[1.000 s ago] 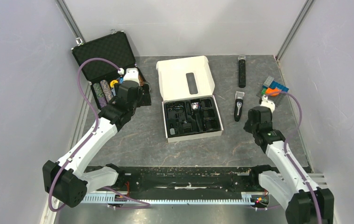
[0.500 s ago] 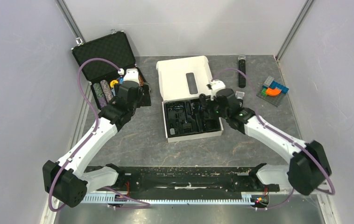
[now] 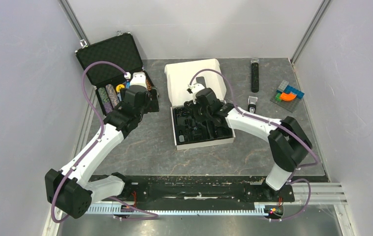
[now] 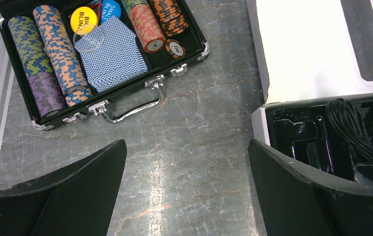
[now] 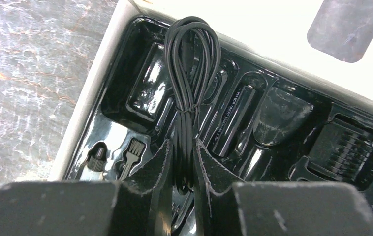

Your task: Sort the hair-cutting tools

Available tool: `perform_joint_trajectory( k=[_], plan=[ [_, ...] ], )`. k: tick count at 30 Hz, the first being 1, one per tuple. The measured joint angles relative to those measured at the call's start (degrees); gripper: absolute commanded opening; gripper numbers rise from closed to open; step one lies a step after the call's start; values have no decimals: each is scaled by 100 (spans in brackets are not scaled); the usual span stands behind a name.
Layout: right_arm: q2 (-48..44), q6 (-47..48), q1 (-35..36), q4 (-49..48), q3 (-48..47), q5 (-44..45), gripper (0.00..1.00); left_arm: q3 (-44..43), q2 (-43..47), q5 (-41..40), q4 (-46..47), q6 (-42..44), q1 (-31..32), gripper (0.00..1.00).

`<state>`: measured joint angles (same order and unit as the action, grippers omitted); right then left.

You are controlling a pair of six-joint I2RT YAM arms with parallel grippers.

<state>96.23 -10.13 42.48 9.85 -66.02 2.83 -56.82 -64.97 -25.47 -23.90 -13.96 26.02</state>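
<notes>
- My right claw (image 5: 183, 147) is clenched on a bundled black cord (image 5: 192, 73). Only the right wrist camera shows this — from overhead the fingers are lost under the wrist.
- That same view shows the cord's loop over the glossy black tray (image 5: 142, 93). A toothed comb (image 5: 354, 147) sits in the pocket at the view's right edge, and a tiny brush (image 5: 133, 150) lies just beside one finger. I cannot tell whether the cord touches the tray or hangs free of it.
- From the top I see the right arm stretched across the white box (image 3: 204, 143), with its wrist above the tray's middle.
- The clipper (image 3: 252, 104) shows in the top view alone. It lies on the table (image 3: 145, 147) just right of the box, silver head pointing away from the arm bases, its near end hidden behind my right forearm.
- Further back lies a black stick (image 3: 255, 76), and near the right wall a clump of coloured blocks (image 3: 289, 93). Neither wrist camera catches them.
- My left claw (image 4: 186, 147) is released, fingers spread wide, close to the open case (image 3: 110, 56), with bare table showing between the fingers.
- The left wrist view gives what the top one blurs — rows of chips (image 4: 56, 54), a blue deck (image 4: 113, 49) and the case's metal handle (image 4: 135, 105) turned toward the claw. At that view's right edge the cord stands up from the tray.
</notes>
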Motion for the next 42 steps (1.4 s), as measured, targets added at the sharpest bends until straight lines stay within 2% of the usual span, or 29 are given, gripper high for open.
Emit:
perform_joint_trajectory(
  k=[4,9,12,16,20,24,35,42],
  plan=[
    [341,-146,9,31,-116,22,13,0,0,-9,0,0,0,100],
    [564,-293,44,140,-208,13,23,0,0,-7,0,0,0,100],
    [590,-387,74,192,-229,11,24,0,-2,-7,0,0,0,100],
    [590,-490,83,236,-258,13,36,0,-2,-2,0,0,0,100],
    [590,-551,92,302,-278,22,41,0,-2,2,0,0,0,100],
    [590,-557,92,332,-278,46,39,0,-2,7,0,0,0,100],
    [588,-551,92,363,-278,175,18,0,-2,7,0,0,0,100],
    [590,-450,92,358,-278,369,14,0,-2,7,0,0,0,100]
  ],
)
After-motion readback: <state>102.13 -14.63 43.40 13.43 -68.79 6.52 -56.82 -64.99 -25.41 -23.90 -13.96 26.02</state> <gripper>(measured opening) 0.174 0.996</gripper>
